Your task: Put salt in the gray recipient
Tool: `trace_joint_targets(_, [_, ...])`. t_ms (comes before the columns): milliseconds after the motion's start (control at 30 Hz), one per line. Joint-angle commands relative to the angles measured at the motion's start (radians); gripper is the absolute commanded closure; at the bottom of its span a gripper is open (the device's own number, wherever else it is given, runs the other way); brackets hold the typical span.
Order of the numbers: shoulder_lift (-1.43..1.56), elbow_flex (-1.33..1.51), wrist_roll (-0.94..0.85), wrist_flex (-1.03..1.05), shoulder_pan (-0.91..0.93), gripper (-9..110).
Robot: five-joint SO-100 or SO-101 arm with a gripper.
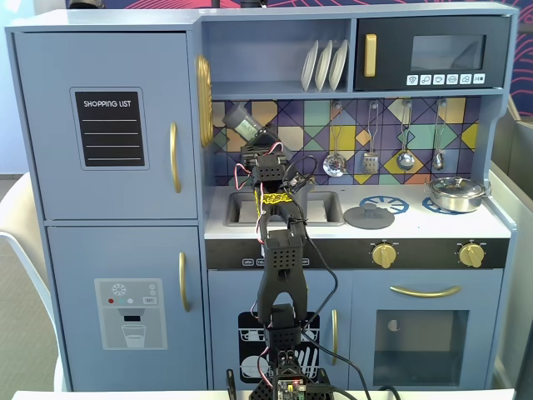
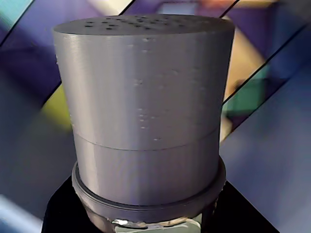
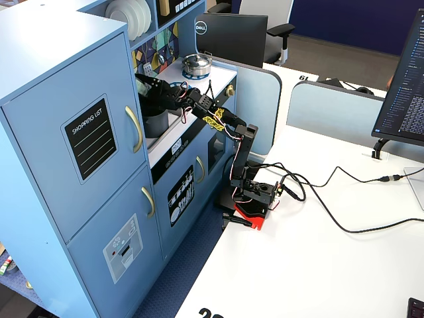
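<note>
My gripper (image 1: 254, 142) is shut on the salt shaker (image 1: 244, 123) and holds it tilted above the sink, with the cap towards the upper left in a fixed view. In the wrist view the shaker's gray cap (image 2: 143, 107), with small holes on top, fills the frame, and my gripper (image 2: 148, 216) shows black jaws on both sides of its lower end. In the side fixed view the gripper (image 3: 154, 91) holds the shaker (image 3: 142, 81) just above the gray pot (image 3: 156, 124), which stands in the sink area. In the front fixed view the arm hides the pot.
A flat round gray lid (image 1: 369, 217) lies on the counter right of the sink (image 1: 325, 208). A shiny steel pan (image 1: 456, 193) sits on the far right burner and also shows in the side fixed view (image 3: 197, 64). Utensils (image 1: 335, 162) hang on the tiled back wall.
</note>
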Motion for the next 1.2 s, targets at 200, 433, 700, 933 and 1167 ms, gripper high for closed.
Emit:
trace_joint_targets(200, [-0.009, -0.141, 0.023, 0.163, 0.008, 101])
trace_joint_targets(433, [0.029, -0.023, -0.048, -0.184, -0.003, 101])
trace_joint_targets(700, [-0.110, -0.293, 0.080, 0.250, 0.031, 101])
trace_joint_targets(933, [-0.052, -0.161, 0.032, 0.034, 0.032, 101])
trace_joint_targets(1167, [-0.055, -0.173, -0.074, -0.117, 0.038, 101])
